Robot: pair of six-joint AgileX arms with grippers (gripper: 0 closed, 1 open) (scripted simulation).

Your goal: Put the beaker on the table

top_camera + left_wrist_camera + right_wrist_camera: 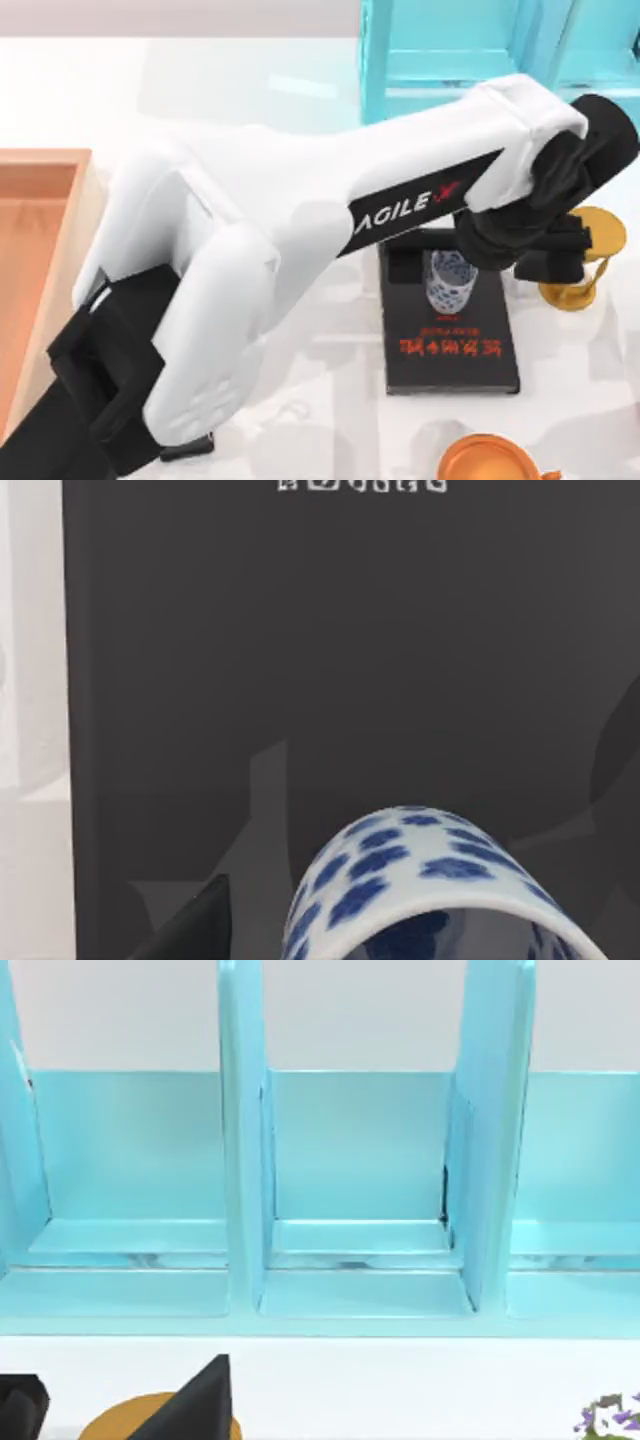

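The beaker (450, 283), a small white cup with a blue pattern, stands upright on the black book (452, 352) right of the table's (330, 420) middle. My left arm reaches across from the lower left, and its gripper (472, 262) hangs over the book's far end with the beaker between its open fingers. In the left wrist view the beaker's rim (420, 880) is very close, and one dark finger (190, 925) stands a small gap away from its side. The book's cover (350, 660) lies behind it. A finger (200, 1400) of my right gripper shows low before a shelf.
A gold hourglass (585, 260) stands just right of the book, close to the left gripper. An orange round vessel (490, 460) sits at the front right. An orange-pink tray (40, 260) lies along the left edge. A light-blue shelf unit (450, 50) (350, 1160) lines the back.
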